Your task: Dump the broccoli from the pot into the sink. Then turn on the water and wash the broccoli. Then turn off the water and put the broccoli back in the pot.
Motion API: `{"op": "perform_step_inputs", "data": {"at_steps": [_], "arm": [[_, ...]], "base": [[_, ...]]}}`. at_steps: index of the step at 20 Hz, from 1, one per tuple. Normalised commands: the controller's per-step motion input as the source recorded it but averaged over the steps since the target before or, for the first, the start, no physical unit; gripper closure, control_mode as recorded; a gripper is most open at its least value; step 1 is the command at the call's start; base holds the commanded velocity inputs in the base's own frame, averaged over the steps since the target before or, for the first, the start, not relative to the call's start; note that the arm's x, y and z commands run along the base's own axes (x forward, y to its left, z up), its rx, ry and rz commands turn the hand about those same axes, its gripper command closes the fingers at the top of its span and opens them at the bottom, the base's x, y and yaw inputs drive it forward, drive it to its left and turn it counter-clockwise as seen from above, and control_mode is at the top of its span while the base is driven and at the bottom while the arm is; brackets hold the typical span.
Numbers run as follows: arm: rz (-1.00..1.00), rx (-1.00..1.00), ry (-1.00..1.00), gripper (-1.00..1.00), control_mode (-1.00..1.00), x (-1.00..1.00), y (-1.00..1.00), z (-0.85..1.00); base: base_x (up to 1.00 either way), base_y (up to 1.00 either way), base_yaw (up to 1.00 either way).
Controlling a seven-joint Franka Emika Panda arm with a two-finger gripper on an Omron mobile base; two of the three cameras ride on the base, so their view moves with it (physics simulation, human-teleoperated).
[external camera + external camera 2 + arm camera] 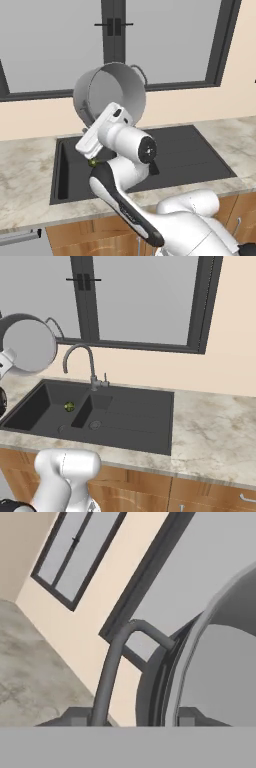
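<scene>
The grey pot [112, 92] hangs tipped on its side above the sink [200, 155], its open mouth turned toward the base. My gripper [87, 111] is shut on the pot at its lower left rim. In the hand view the gripper [130, 717] straddles the pot's curved handle [112, 662], with the pot's wall [220, 672] at the right. From the right base view, the pot [27, 343] sits at the far left over the large basin. The broccoli [69, 405] lies on the floor of that basin near the divider. A bit of the broccoli [93, 162] peeks out behind my arm.
The gooseneck faucet [80, 353] with its small lever [104, 381] stands behind the sink [140, 421], with no water running. A marble counter [215, 431] surrounds the sink. A window [140, 301] lies behind. The smaller basin and drainboard [135, 411] lie to the right.
</scene>
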Motion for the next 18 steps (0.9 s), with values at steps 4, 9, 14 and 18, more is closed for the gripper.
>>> {"op": "perform_step_inputs", "data": {"at_steps": [4, 9, 14, 18], "arm": [[-0.38, -0.17, 0.12, 1.00, -1.00, -0.10, -1.00, 0.31], [-0.38, -0.09, 0.19, 1.00, -1.00, -0.09, -1.00, 0.24], [-0.31, -0.01, 0.28, 1.00, -1.00, 0.00, -1.00, 0.06], [-0.26, 0.01, 0.21, 1.00, -1.00, 0.00, -1.00, -0.24]], "base": [[0.00, 0.00, 0.00], [0.00, 0.00, 0.00], [0.00, 0.00, 0.00], [0.00, 0.00, 0.00]]}}
